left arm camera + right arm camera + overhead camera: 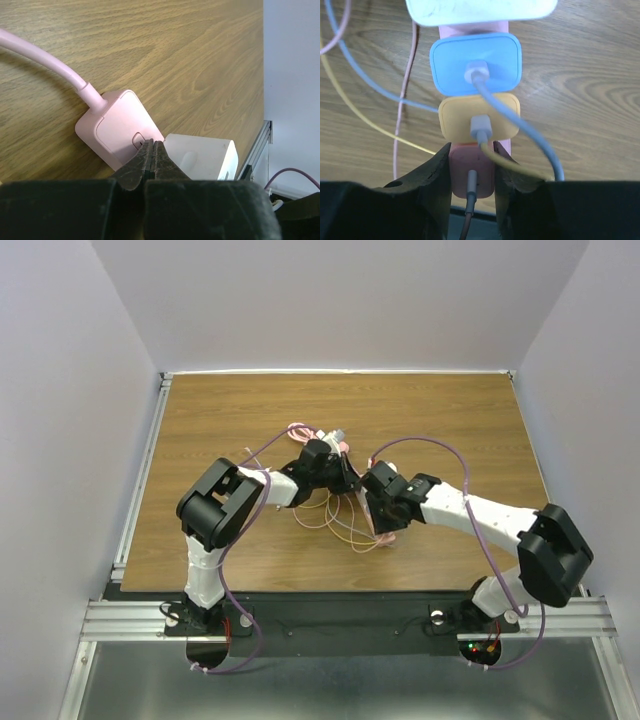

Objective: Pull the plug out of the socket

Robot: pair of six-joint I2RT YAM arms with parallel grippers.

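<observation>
1. A brown wood-grain table (450, 420) fills the scene, with plain white walls (60, 440) on the left, far and right sides.
2. The left arm reaches from the near-left corner towards the middle of the table. The left gripper (152, 146) has its two black fingers pressed together with nothing between them. Their tips rest on the end of the pink power strip (117, 125).
3. This strip, the socket, lies flat at the middle of the table between the two grippers. A thick pink cord (50, 62) leaves its end and curves away over the wood.
4. A white adapter (200, 155) sits on the strip just beside the left gripper's tips.
5. In the right wrist view three more plugs stand in a row on the strip beyond the white adapter. First comes a blue plug (476, 60), then a yellow plug (479, 117), then a salmon plug (470, 162), each with a cable coming out of its face.
6. Thin cables (335, 528) loop loosely on the table near the strip.
7. The right arm comes in from the near-right corner. The right gripper (472, 150) pinches the salmon plug, with one finger against each side of it.
</observation>
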